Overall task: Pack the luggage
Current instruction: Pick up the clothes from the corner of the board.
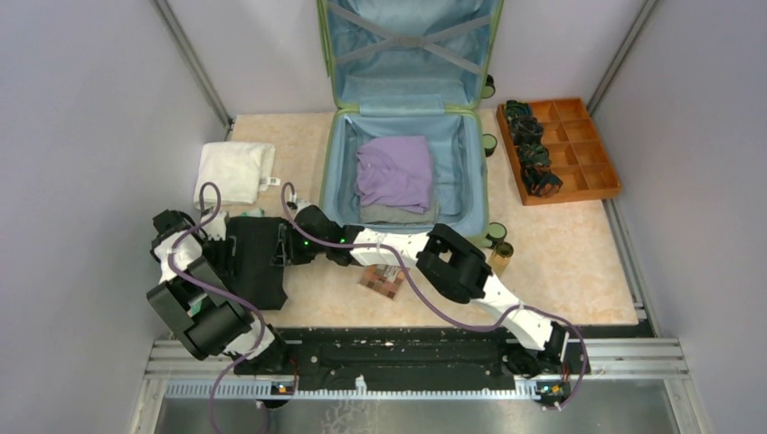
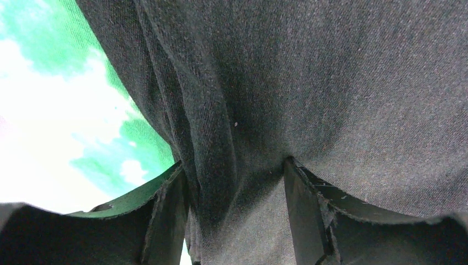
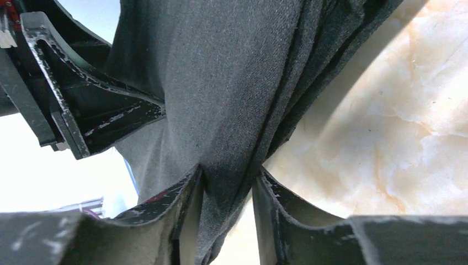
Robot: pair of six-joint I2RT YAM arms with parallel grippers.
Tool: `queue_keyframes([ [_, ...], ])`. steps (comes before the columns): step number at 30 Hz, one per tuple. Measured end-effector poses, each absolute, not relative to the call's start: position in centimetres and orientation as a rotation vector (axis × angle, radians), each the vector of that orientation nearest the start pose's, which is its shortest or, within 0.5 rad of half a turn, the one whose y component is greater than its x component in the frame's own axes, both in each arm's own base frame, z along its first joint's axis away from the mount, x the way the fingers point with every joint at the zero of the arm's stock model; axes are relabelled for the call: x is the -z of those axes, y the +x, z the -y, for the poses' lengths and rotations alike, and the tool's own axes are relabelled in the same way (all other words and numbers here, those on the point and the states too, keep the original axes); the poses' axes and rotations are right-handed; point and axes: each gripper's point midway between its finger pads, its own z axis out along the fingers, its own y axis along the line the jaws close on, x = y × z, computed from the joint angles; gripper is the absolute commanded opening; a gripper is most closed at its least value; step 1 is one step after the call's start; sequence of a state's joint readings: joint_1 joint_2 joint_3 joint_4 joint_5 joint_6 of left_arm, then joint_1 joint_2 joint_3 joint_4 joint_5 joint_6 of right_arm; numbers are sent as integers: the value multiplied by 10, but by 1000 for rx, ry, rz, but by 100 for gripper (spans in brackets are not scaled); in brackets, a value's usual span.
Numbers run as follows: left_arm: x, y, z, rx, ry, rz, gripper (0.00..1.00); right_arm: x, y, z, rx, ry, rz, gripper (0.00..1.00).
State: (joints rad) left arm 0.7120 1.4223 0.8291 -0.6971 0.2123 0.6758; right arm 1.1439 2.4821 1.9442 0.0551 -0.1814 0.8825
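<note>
The luggage (image 1: 336, 172), light green with a light blue lining, lies open at the back of the table, its lid up against the wall. In it a purple garment (image 1: 395, 170) rests on a grey one. A black garment (image 1: 258, 271) lies in front of its left corner. My left gripper (image 1: 233, 249) (image 2: 233, 165) is open around a bunched fold of this black garment (image 2: 309, 83). From the right, my right gripper (image 1: 289, 246) (image 3: 229, 171) has closed on another fold of the black garment (image 3: 221, 83), just above the marble tabletop.
A folded white towel (image 1: 235, 170) lies behind the black garment, and a green-and-white cloth (image 2: 49, 110) lies under it. An orange compartment tray (image 1: 579, 154) with dark items stands at the right. A small patterned packet (image 1: 382, 280) and a brown cylinder (image 1: 500, 258) lie near the luggage's front edge.
</note>
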Motion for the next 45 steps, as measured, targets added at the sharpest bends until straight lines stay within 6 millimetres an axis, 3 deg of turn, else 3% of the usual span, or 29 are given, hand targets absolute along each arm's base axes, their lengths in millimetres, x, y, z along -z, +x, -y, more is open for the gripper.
queue_keyframes([
  [6,-37,201,-158,-24,-7,-2791,73,-67,221,-639,-1317,-449,-2310,6],
  [8,-37,201,-159,-28,1,-2790,92,-68,221,-639,-1308,-457,-2305,0],
  [10,-39,203,-165,-58,14,-2786,98,-67,221,-638,-1298,-464,-2304,0],
  [17,-54,206,-171,-41,6,-2806,98,-80,225,-631,-1246,-477,-2271,0],
  [21,-65,213,-172,-33,-5,-2794,98,-95,226,-613,-1219,-453,-2257,0],
  [26,-63,217,-176,-60,-33,-2787,98,-102,229,-605,-1205,-449,-2251,0],
  [31,-54,217,-174,-59,-52,-2784,98,-95,227,-601,-1180,-451,-2285,13],
  [34,-51,217,-174,-62,-57,-2780,98,-92,227,-598,-1150,-448,-2315,56],
  [36,-48,218,-176,-74,-58,-2777,98,-90,228,-596,-1140,-463,-2316,71],
  [39,-46,217,-176,-78,-57,-2776,98,-98,219,-601,-1176,-468,-2294,78],
  [45,-44,217,-176,-79,-57,-2774,97,-106,214,-607,-1253,-442,-2243,79],
])
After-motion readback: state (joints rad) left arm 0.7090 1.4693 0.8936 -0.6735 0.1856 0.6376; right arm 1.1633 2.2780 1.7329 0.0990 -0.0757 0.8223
